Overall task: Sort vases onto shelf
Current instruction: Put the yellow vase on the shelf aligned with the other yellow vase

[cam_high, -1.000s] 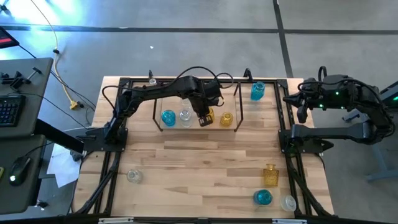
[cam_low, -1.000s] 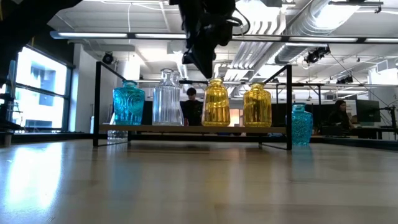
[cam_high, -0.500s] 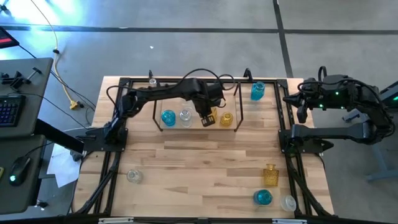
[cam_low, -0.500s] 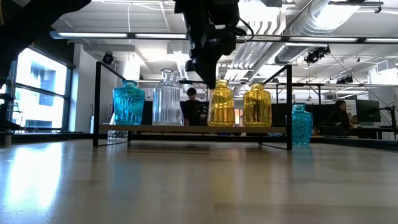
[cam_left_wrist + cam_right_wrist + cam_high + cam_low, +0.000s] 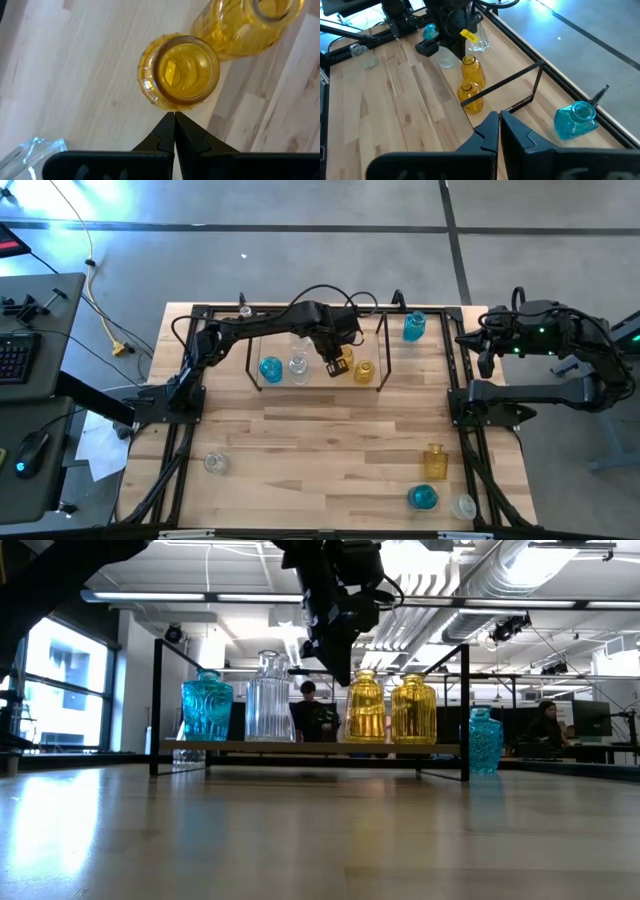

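Change: the amber vase (image 5: pixel 366 706) under the left arm has slid to the right along the shelf (image 5: pixel 318 388) within the last second; it now stands just beside the second amber vase (image 5: pixel 413 709), where before a clear gap was between them.
Left gripper: the left gripper (image 5: pixel 174 124) is over the shelf with its jaws pressed together and nothing between them; the closed tips are at the near side of the amber vase rim, and I cannot tell whether they touch the glass. It seems to nudge the vase, not carry it.
Shelf now: from left to right, a blue vase (image 5: pixel 206 706), two clear vases one behind the other, then the two amber ones together, all upright.
Right gripper: the right gripper (image 5: pixel 499 127) waits clenched and empty at the right edge of the table.
Still off the shelf: a blue vase (image 5: pixel 414 326) at the far right just outside the rack, an amber bottle (image 5: pixel 434 461), a blue vase (image 5: pixel 422 497) and a clear one (image 5: pixel 463 505) at the near right, a clear one (image 5: pixel 214 463) at the near left.
Meaning: colours are being grouped, and I judge the task about half done.
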